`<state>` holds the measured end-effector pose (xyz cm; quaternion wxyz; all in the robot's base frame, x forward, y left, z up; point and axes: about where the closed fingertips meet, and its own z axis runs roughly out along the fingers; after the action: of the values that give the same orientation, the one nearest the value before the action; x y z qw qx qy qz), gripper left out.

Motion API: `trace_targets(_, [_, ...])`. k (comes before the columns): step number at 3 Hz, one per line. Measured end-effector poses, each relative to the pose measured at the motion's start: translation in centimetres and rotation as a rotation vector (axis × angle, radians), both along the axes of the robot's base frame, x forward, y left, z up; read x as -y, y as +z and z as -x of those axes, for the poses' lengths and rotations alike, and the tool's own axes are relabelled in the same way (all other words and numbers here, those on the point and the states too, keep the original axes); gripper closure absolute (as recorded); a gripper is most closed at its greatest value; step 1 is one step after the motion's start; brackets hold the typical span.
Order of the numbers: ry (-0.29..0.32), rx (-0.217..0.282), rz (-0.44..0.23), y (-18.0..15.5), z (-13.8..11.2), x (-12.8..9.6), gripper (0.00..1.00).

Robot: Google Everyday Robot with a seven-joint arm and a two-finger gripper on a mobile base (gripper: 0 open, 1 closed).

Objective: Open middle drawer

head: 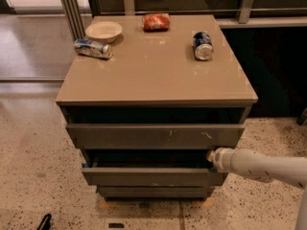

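Bare speckled floor [33,166] left of cabinet [153,80]. Middle drawer [151,177], second front down, partly out, dark gap above top edge. Gripper [211,156] at drawer's right top corner, grip state cannot tell. Arm [259,166] extends from right edge.

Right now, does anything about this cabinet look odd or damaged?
The left can by the bowl and the right can lie on their sides on the cabinet. The top drawer shows pale scratches. The middle drawer is partly out, with the gripper at its right end.
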<state>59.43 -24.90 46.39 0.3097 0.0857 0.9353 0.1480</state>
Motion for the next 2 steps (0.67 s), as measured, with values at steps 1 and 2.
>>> trace_targets(1, [-0.010,-0.078,-0.030,-1.8,0.6,-0.1,1.00])
trace_targets(2, [-0.028,-0.157,-0.092,-2.3,2.7,-0.5,1.00])
